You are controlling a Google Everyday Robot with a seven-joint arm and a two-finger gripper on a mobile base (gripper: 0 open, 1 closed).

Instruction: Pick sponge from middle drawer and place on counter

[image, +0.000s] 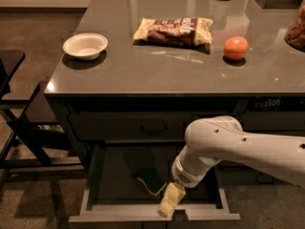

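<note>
The middle drawer (95, 209) stands pulled open below the counter (157, 66). The sponge (150, 181), dark green on top with a yellow edge, lies on the drawer floor near the middle. My white arm reaches in from the right. The gripper (169, 202) hangs just right of the sponge and slightly nearer the drawer's front wall, over the front part of the drawer. It holds nothing that I can see.
On the counter are a white bowl (85, 46) at the left, a brown-and-yellow snack bag (174, 30) in the middle, an orange fruit (236, 47) at the right and a jar (298, 30) at the right edge. A dark chair (14, 104) stands at the left.
</note>
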